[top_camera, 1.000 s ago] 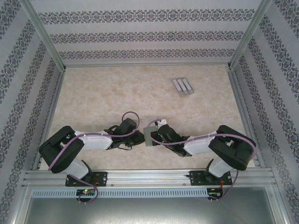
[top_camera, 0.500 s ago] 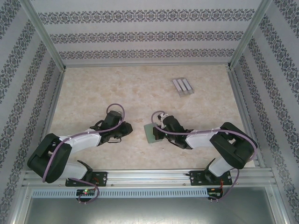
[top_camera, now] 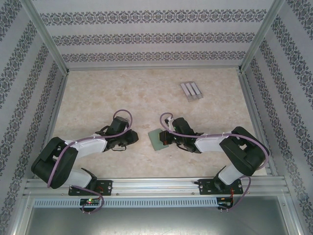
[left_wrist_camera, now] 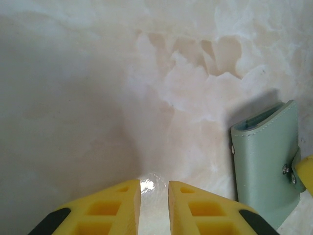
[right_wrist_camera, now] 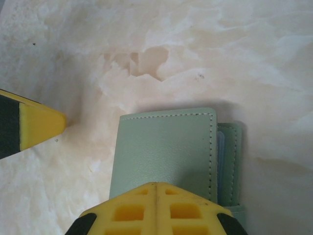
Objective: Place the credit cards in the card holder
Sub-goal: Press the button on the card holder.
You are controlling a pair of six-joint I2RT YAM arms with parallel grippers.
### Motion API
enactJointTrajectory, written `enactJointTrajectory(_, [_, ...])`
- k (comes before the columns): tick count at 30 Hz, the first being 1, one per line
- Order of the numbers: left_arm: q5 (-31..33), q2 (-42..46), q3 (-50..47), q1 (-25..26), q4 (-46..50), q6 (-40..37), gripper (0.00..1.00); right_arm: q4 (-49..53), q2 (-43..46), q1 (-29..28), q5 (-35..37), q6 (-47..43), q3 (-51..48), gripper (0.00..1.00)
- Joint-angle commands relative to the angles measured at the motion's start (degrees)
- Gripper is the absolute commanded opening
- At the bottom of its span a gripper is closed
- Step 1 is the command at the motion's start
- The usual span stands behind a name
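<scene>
Here the closed right tool point(right_wrist_camera: 156, 186) overlaps the card holder point(right_wrist_camera: 166, 149).

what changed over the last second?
Left gripper backed off leftward, now apart from the card holder, which went from propped up between the arms to flat on the table. Right gripper stays shut at its near edge. Ribbed stand unmoved.

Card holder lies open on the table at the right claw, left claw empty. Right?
No: the card holder is folded shut, not open, as the right wrist view shows. It does lie on the table at the right claw, and the left claw is empty.
</scene>
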State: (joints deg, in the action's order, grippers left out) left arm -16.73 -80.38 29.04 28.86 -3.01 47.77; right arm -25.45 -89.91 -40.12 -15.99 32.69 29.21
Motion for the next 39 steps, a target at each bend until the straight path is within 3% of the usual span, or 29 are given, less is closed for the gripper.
enactJointTrajectory(1, [-1.07, -0.57, -1.43, -0.34, -2.09, 0.39, 0.23, -0.3, -1.58, 0.14, -0.48, -1.68, 0.92, 0.0])
enactJointTrajectory(12, [-1.91, -2.42, -2.58, -0.25, -4.01, 0.31, 0.23, -1.26, 1.79, 0.11, 0.8, -0.3, 0.67, 0.0])
enactJointTrajectory(17, [-2.8, -2.42, -2.42, -0.28, -4.36, -0.55, 0.33, -1.77, 2.19, 0.1, 1.61, 0.11, 0.84, 0.0])
enactJointTrajectory(20, [-2.26, -2.18, -2.35, -0.32, -3.85, -0.59, 0.35, -2.22, 0.82, 0.02, 1.46, -0.05, 1.19, 0.0])
enactJointTrajectory(32, [-1.82, -2.28, -2.52, -0.36, -3.67, -0.24, 0.3, -5.82, -4.29, -1.15, 2.03, 0.45, 2.04, 0.0])
enactJointTrajectory(39, [-1.63, -2.32, -2.82, -0.33, -3.85, 0.13, 0.29, -5.71, -1.72, -1.13, 1.6, 1.49, 2.05, 0.0])
